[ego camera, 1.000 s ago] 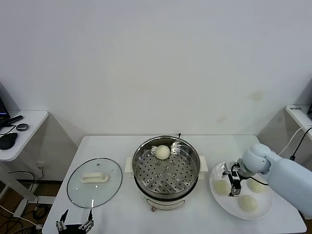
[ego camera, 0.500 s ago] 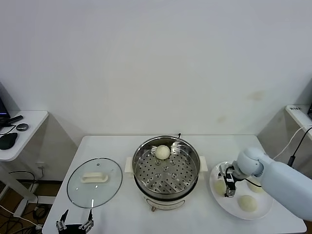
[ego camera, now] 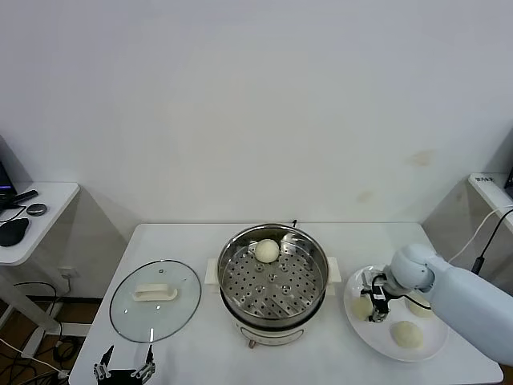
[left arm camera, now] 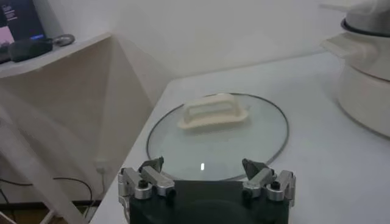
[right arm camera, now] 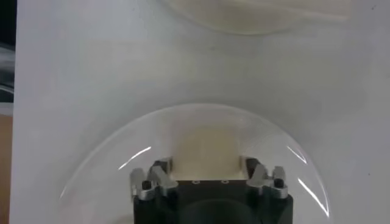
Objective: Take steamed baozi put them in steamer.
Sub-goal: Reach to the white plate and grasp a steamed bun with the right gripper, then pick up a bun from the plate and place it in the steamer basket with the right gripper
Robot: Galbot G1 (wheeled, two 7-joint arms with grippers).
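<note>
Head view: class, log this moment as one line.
right gripper: closing on baozi on plate | left gripper: open, parked | steamer: one bun

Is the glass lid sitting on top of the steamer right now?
No, the glass lid lies flat on the table to the left of the steamer, whose basket is uncovered with one bun inside.

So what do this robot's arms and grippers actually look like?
The right arm has a smooth, pale blue-white shell with a rounded wrist joint. The right gripper is black and silver, with thin black cabling. The left gripper has a black body and silver metal fingers fixed with black screws. No markings are visible.
</note>
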